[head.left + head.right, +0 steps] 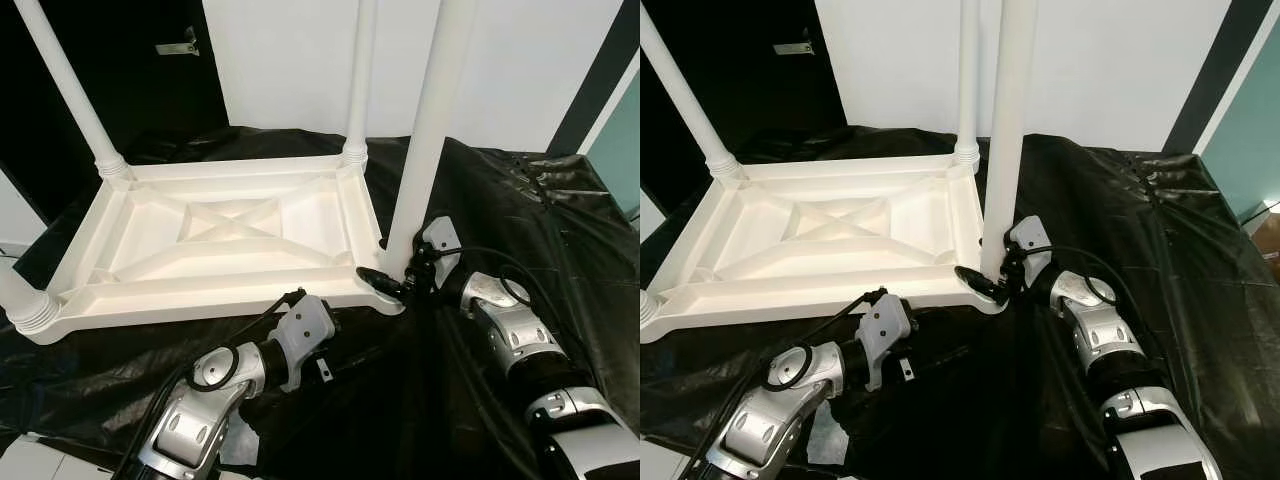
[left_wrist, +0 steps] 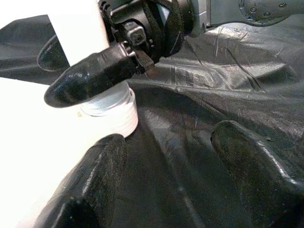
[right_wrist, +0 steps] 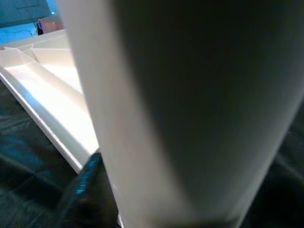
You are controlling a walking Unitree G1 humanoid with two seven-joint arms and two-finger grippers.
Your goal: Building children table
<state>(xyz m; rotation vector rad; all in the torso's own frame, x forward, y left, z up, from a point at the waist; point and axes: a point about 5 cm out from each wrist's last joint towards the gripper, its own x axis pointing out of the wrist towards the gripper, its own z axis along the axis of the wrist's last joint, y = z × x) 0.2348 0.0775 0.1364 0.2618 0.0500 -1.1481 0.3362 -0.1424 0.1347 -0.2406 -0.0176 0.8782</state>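
Note:
A white children's table [image 1: 200, 300] lies upside down on a black sheet, its round legs pointing up. At the near right corner, my right gripper [image 1: 393, 281] is shut on the base of a white leg [image 1: 430, 120], one black finger [image 2: 95, 76] lying across it just above the ribbed collar [image 2: 111, 111]. The right wrist view has the same leg [image 3: 190, 104] very close. My left gripper [image 2: 175, 180] is open over the sheet beside that corner, holding nothing. Its silver wrist [image 1: 300, 338] sits just in front of the table's near edge.
Two other legs stand at the far corners [image 1: 70, 90] [image 1: 360, 80], and a leg base [image 1: 25, 305] sits at the near left corner. The crumpled black sheet [image 1: 520, 200] spreads to the right. A white wall [image 1: 520, 60] rises behind, beside a dark doorway [image 1: 130, 70].

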